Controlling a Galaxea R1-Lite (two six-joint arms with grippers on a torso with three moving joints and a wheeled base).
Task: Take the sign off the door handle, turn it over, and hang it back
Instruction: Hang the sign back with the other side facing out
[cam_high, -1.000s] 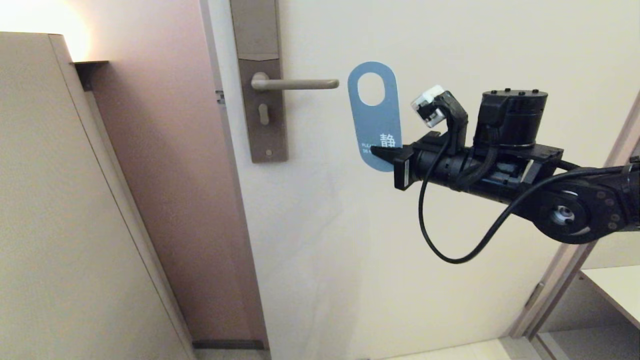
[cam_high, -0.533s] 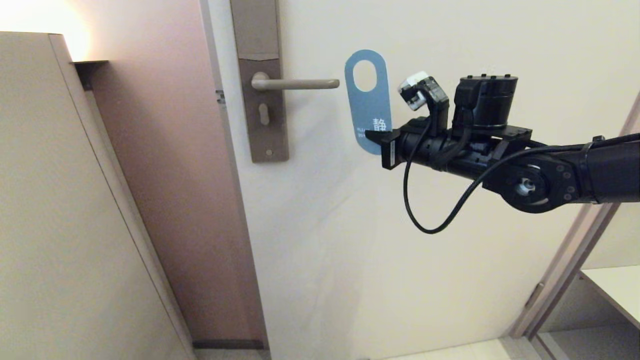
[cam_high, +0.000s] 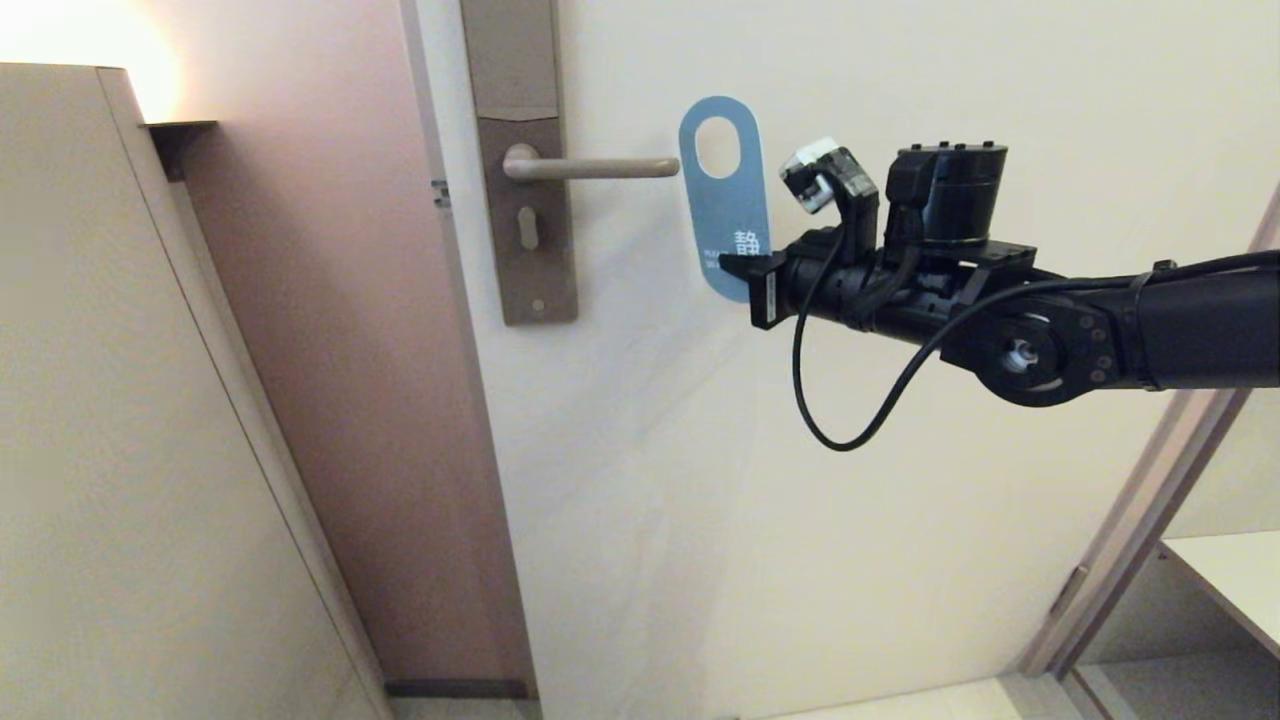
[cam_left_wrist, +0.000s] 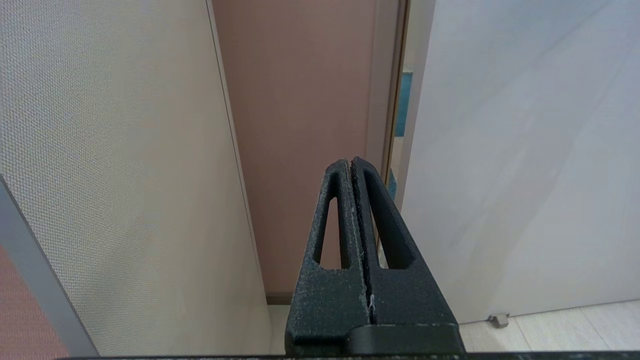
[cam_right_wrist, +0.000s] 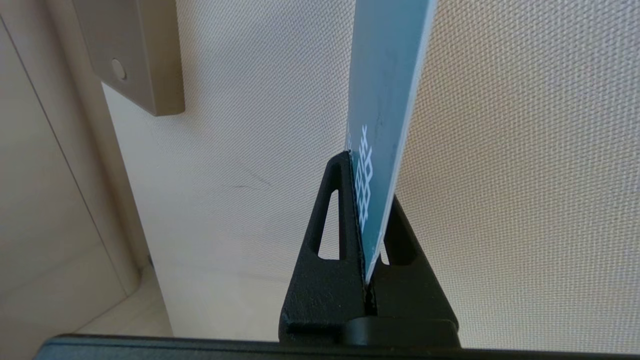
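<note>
Since a second ago your right gripper (cam_high: 738, 268) has carried the sign (cam_high: 722, 190) up and toward the door handle (cam_high: 590, 167), whose free tip now just meets the card's near edge. Ahead of the gripper, that lever points sideways along the door. Above the fingers, the sign stands upright, blue face to the head camera, its oval hole level with the lever, probably so it can slide on. The fingers pinch the sign's bottom edge, leaving the hole free. Your left gripper (cam_left_wrist: 353, 170), pressed together and empty, sits parked low by the door frame.
</note>
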